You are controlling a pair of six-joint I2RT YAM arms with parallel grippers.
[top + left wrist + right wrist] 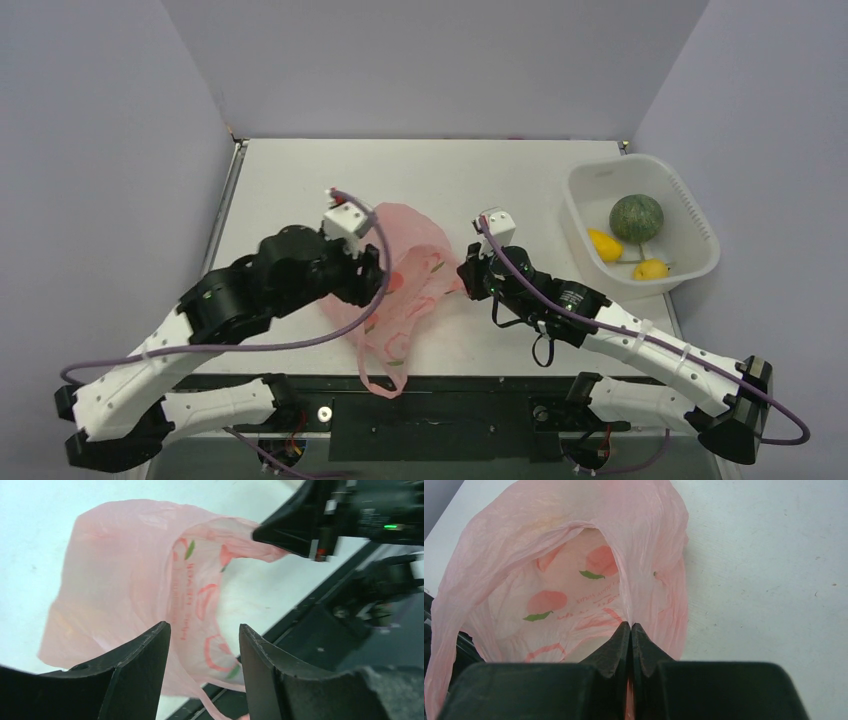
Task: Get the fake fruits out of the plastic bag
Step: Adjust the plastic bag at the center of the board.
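We pinch the plastic bag [644,535] rim in our right pincer [631,626] to hold its mouth open for our spread, empty left pincer [204,632]

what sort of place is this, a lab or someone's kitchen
Most likely a robot lab test cell: a white table boxed in by plain walls, a left arm and right arm bolted at its near edge, and props, a plastic bag and a white tub holding fake fruits.

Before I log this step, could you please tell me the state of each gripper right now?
Left gripper: open, holding nothing.
Right gripper: shut on the bag.
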